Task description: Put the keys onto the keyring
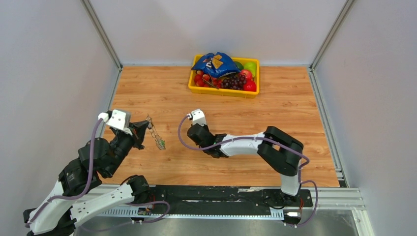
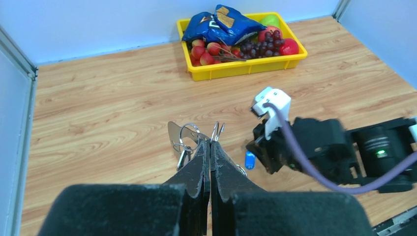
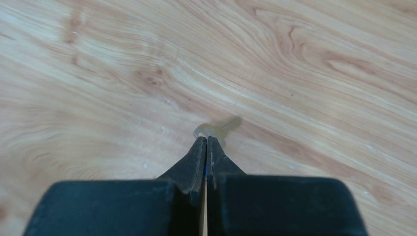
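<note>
L gripper point(image 2: 210, 143) fully closed, tips pinching the keyring point(image 2: 183, 140). The ring hangs from them over the table point(image 1: 275, 113), left of centre. R gripper point(image 3: 206, 140) also clamped tight on 1 blue-headed key point(image 3: 220, 127), head sticking out past the tips, low over the wood. Can't tell if the head touches. The 2 grippers are near, not touching.
</note>
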You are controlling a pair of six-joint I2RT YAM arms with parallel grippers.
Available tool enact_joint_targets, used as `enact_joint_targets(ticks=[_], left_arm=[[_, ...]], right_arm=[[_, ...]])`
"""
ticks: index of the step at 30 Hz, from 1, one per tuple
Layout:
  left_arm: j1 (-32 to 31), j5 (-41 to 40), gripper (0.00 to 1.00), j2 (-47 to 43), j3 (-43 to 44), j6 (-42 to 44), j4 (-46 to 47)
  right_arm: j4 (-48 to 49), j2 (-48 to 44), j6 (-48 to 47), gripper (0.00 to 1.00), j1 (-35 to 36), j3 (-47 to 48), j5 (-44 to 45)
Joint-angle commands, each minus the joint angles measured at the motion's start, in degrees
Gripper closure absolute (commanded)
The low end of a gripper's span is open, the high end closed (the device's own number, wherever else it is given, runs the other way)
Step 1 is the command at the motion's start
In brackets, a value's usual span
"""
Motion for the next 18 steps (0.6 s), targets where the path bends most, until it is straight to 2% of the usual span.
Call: enact_joint_targets(ticks=[1, 8, 18], left_arm=[[-0.1, 1.5, 1.0, 0.9, 2.1, 0.0, 2.7], [-0.1, 5.2, 1.0, 2.4, 3.4, 0.9, 3.2], [-0.1, 14.4, 1.0, 6.0, 5.0, 4.3, 5.3]], right_arm=[[5.3, -12.1, -2.9, 1.0, 0.3, -3.9, -6.6], [7.2, -30.5, -9.6, 1.0, 0.2, -12.6, -19.8], [-1.9, -48.2, -19.3, 1.0, 0.2, -12.3, -44.8]])
